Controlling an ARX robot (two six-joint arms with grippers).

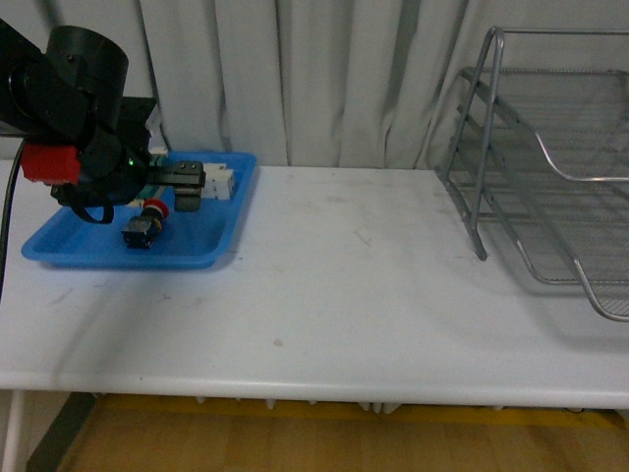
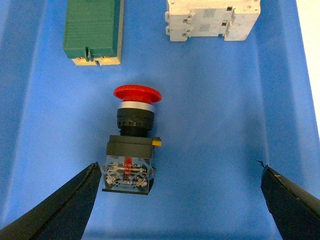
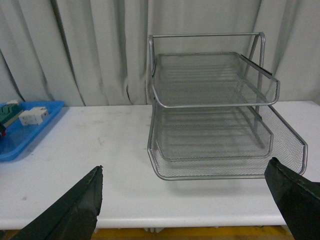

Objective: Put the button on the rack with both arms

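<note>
So here's where we're at. The button [image 2: 131, 142] is lying on its side on the smooth floor of the blue tray [image 2: 225, 125], a shallow glossy plastic thing. We get a nice close look from the left wrist. It has a flat red mushroom cap, a silvery ring under it and a black collar. Below that comes a blocky black body with a little yellow tab on one edge, ending in a clear block where we can see metal screws. The cap points toward the green terminal block [image 2: 93, 30], ridged and boxy, and the white component [image 2: 212, 20], chunky and notched. Both sit apart from the button in the same tray.

The left gripper [image 2: 179, 172] hangs over the tray with its jaws spread wide, holding nothing. Its fingers [image 2: 60, 210] are matte black wedges. The button's clear end sits between them, just beside one tip, and we can't tell if they touch. In the front view the left arm [image 1: 79, 98] is all bulky black round joints with a red block [image 1: 49, 162] on it.

The right gripper [image 3: 185, 167] is spread wide too, nothing in it, facing the rack [image 3: 215, 106]. The rack is silver wire mesh in stacked tiers on a metal rod frame. It stands on the white, slightly scuffed table [image 1: 344, 285] at the robot's right, well apart from the tray on the left. There's a pale pleated curtain [image 1: 324, 69] behind it all.
</note>
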